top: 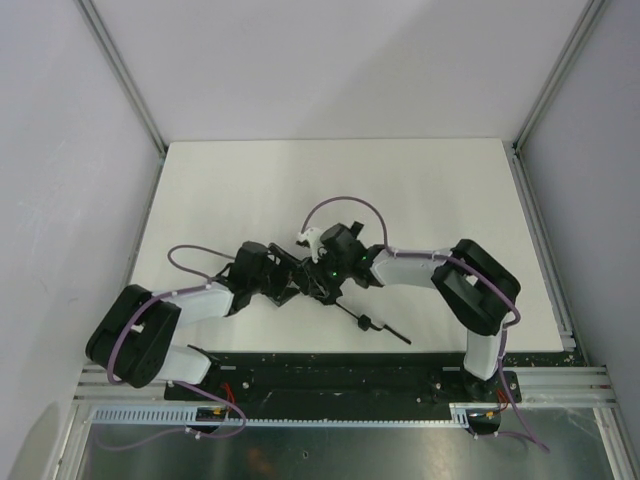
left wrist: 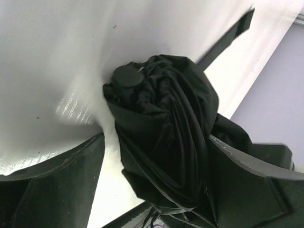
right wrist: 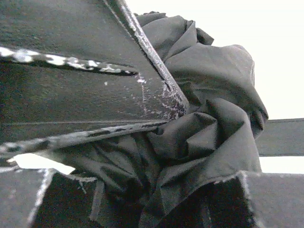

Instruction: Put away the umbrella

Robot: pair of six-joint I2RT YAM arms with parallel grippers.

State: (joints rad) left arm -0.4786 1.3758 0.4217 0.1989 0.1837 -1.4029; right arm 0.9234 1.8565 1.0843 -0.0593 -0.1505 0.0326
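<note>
The black umbrella [top: 303,283] lies bundled at the table's middle, between my two grippers. Its thin shaft and handle [top: 370,323] point toward the near right. In the left wrist view the folded canopy [left wrist: 166,123], round cap up, sits between the spread jaws of my left gripper [left wrist: 156,142]. It leans on the right finger [left wrist: 256,180], and a strip of white table shows at the left finger [left wrist: 57,185]. My right gripper [right wrist: 199,147] is shut on bunched canopy fabric [right wrist: 213,80]. In the top view the left gripper [top: 283,280] and right gripper [top: 322,272] almost meet.
The white table [top: 420,180] is walled by grey panels with aluminium posts [top: 545,95] at the back corners. A black base rail [top: 340,370] runs along the near edge under the arm bases. Purple cables [top: 345,203] arch over both wrists.
</note>
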